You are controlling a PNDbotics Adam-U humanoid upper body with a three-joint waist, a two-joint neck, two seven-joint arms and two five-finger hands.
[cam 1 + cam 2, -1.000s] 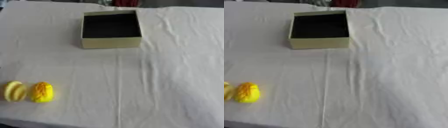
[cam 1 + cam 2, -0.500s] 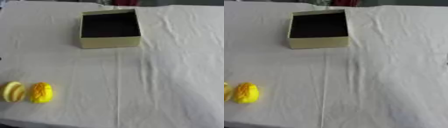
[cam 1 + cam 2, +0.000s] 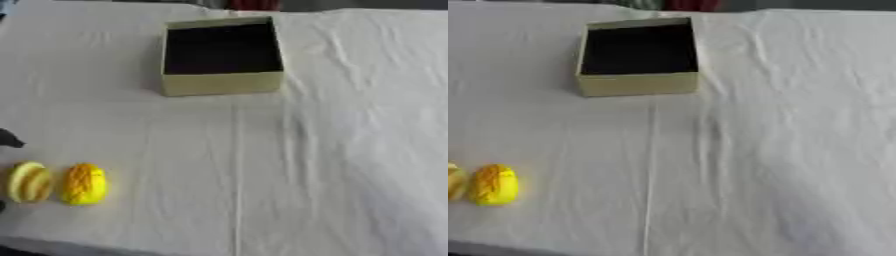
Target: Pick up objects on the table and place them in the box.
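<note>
Box (image 3: 222, 57) open-topped, pale olive walls, dark inside, nothing seen in it; sits at far side of bench (image 3: 350, 150) under a white creased cloth

Two yellow objects near left lower corner, side by side, just apart: a bright yellow oval one (image 3: 85, 184) with orange ribbing, and a paler yellow one (image 3: 29, 181) on its outer side, cut face showing. Both well apart from the box

Left hand: only two dark fingertips (image 3: 9, 138) at the left edge, one above and one below the pale piece. It is wide open and holds nothing. Right hand in neither view

Judgement: nothing placed yet; step in hand is the first pick, most likely by the left hand, since both objects lie right under where those dark tips enter

To do it well:
- take the pale piece first, the fingers are already either side of it
- come down from above, fingers straddling its short axis; the rounded body may roll on cloth
- keep clear of the oval object just beside it, so it is not nudged off the near edge
- lift well clear before travelling forward and inward to the box, then let go low over the dark interior
</note>
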